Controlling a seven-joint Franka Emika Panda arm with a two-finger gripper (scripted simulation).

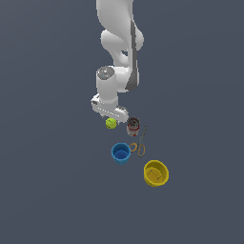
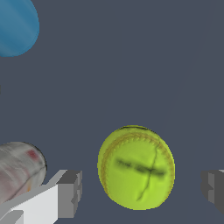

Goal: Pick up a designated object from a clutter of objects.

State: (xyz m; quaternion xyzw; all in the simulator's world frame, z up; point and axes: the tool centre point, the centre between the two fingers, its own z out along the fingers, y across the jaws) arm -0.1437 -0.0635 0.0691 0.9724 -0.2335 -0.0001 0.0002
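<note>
Claw (image 2: 140, 190) jaws spread apart, straddling small yellow-green stitched ball (image 2: 136, 167) to grip it, clear of silvery can (image 2: 19, 168)

Plain dark slate-grey floor (image 1: 47, 190), evenly lit.

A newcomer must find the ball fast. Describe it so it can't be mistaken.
Start at the white robot arm and follow it down to its gripper. The ball lies right beneath it, left of the small can in the exterior view. It is the only round yellow-green thing, smaller than the blue cup.
</note>
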